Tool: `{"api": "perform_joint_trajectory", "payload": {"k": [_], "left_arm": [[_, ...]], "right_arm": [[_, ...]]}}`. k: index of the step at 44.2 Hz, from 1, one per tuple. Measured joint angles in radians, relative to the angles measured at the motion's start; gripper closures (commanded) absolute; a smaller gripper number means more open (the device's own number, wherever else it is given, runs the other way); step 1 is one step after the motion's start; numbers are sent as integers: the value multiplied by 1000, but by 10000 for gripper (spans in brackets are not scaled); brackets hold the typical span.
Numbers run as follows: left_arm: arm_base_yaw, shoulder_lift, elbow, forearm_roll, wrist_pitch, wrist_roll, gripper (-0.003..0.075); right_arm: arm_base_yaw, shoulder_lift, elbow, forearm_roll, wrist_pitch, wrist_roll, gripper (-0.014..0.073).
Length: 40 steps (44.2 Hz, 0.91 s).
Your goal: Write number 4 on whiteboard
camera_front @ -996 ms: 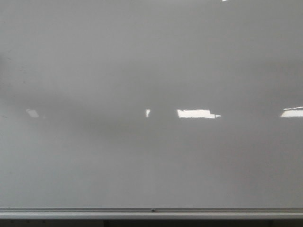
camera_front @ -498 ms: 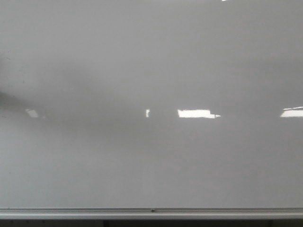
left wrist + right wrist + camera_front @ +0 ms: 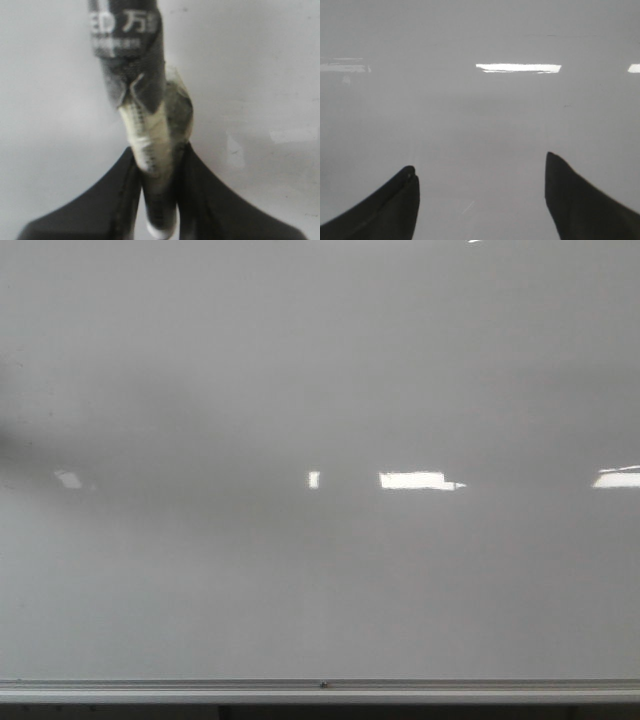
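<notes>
The whiteboard (image 3: 320,390) fills the front view as a glossy pale grey surface with a silver rail along its lower edge. No number 4 shows on it. Neither gripper appears in the front view; only a dark blur lies at the far left edge. In the left wrist view my left gripper (image 3: 159,150) is shut on a tape-wrapped black marker (image 3: 132,65) that points toward the whiteboard (image 3: 260,75). In the right wrist view my right gripper (image 3: 480,172) stands open with nothing between its fingers, facing the bare whiteboard (image 3: 480,115).
Bright rectangular light reflections (image 3: 412,480) sit across the board's middle, with another reflection (image 3: 615,478) at the right edge. Under the silver rail (image 3: 320,689) a dark strip runs along the frame's foot.
A faint dark shadow at the board's left edge has appeared and shifted slightly. The reflections moved a few pixels. The board's surface is otherwise unchanged.
</notes>
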Motion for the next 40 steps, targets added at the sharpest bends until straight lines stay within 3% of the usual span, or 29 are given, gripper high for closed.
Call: {"api": "perform_joint_trajectory", "payload": {"k": [9, 17, 22, 28, 40], "left_arm": [[-13, -8, -8, 0, 47, 0, 741], [-101, -88, -65, -12, 326, 0, 741], [-210, -154, -122, -18, 560, 14, 741], [-374, -228, -162, -25, 726, 89, 741], [-694, -316, -181, -60, 817, 151, 741]], "right_arm": [[0, 0, 0, 0, 2, 0, 45], [0, 0, 0, 0, 2, 0, 45], [0, 0, 0, 0, 2, 0, 45], [0, 0, 0, 0, 2, 0, 45], [0, 0, 0, 0, 2, 0, 45]]}}
